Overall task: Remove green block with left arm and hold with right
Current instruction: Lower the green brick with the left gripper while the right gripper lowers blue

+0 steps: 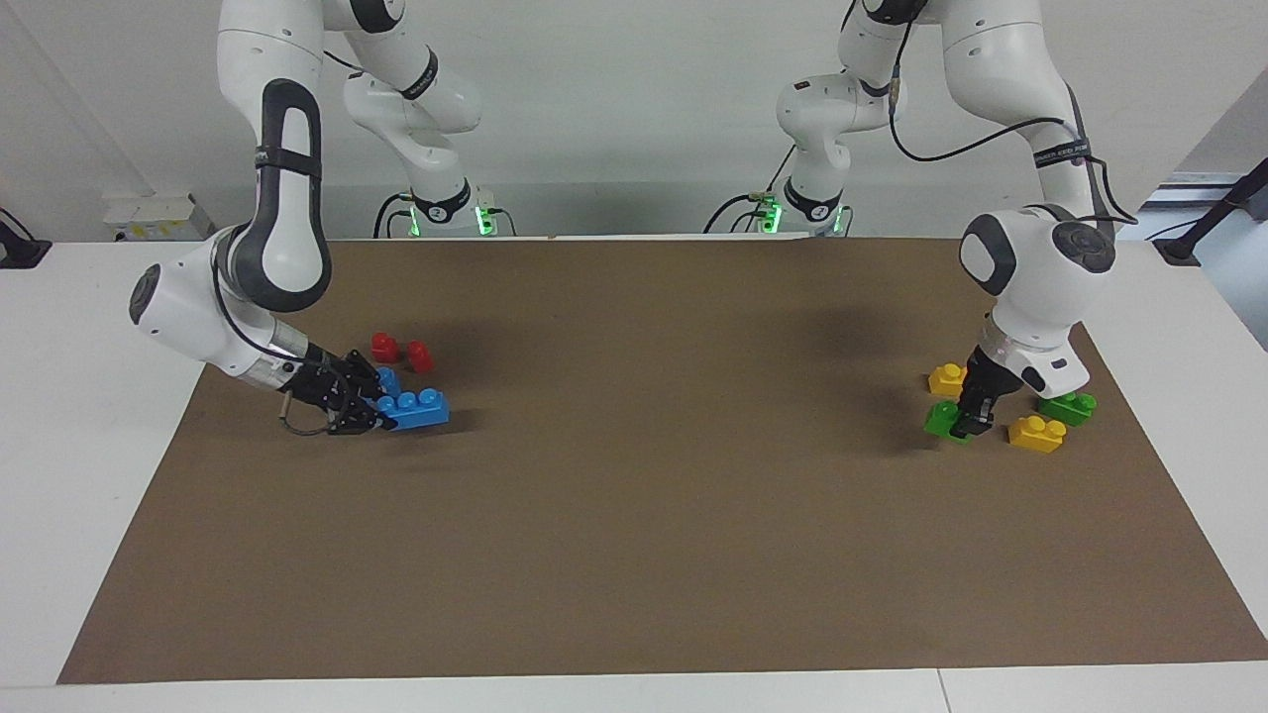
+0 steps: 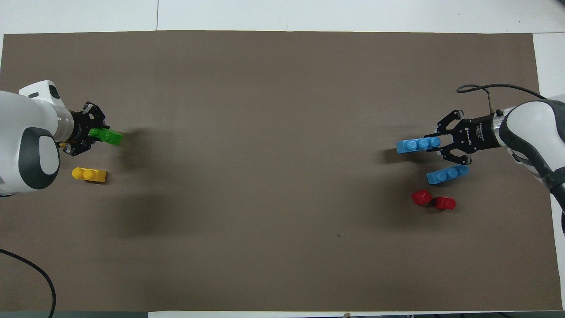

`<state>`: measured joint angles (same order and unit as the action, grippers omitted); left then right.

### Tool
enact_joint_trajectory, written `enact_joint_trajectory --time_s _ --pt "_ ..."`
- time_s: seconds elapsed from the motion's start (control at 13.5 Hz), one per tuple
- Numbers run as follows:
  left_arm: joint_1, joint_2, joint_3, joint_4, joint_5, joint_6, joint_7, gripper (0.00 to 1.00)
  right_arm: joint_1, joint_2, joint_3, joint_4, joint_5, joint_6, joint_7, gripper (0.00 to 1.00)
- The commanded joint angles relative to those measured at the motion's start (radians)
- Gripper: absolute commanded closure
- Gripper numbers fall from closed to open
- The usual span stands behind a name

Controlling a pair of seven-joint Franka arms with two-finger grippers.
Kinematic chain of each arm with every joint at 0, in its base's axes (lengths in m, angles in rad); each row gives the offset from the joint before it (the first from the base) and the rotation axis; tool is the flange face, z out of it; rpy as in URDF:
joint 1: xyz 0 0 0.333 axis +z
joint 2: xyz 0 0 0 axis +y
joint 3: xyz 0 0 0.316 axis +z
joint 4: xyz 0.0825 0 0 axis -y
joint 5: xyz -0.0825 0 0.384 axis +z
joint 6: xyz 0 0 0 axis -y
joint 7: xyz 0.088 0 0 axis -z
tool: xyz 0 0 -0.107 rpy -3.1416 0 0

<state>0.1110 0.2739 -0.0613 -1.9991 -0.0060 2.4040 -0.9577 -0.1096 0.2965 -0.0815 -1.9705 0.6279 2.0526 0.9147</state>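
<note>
Held above the brown mat [image 1: 634, 555] at the left arm's end of the table: the green block [image 1: 941, 418], bright and two-studded, looking pinched at one end between the fingers of the left gripper [image 1: 974, 424]. Clustering around it: a yellow brick [image 1: 1036, 434] just beside, a second yellow brick [image 1: 947, 377] nearer the robots, a darker green brick [image 1: 1068, 406] partly under the wrist. Judging by looks: light, rigid, smooth plastic, liable to twist or slip out if gripped off-centre; flat side walls below the studs offering the surest hold. Working at the other end: the right gripper [image 1: 381, 416], clamping a blue brick [image 1: 416, 408], another blue brick [image 2: 447, 174] and two red bricks [image 1: 401, 351] lying near.
</note>
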Motion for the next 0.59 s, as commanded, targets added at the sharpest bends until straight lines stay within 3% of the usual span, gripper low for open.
enact_joint_trajectory --time_s 0.0,0.52 --pt "0.013 0.033 -0.006 0.013 0.012 0.038 0.03 1.0 -0.013 0.001 0.011 -0.024 -0.02 0.034 -0.028 1.0" --pt "0.03 0.062 -0.003 0.023 0.011 0.083 0.017 1.0 -0.015 0.02 0.012 -0.047 -0.019 0.093 -0.03 0.99"
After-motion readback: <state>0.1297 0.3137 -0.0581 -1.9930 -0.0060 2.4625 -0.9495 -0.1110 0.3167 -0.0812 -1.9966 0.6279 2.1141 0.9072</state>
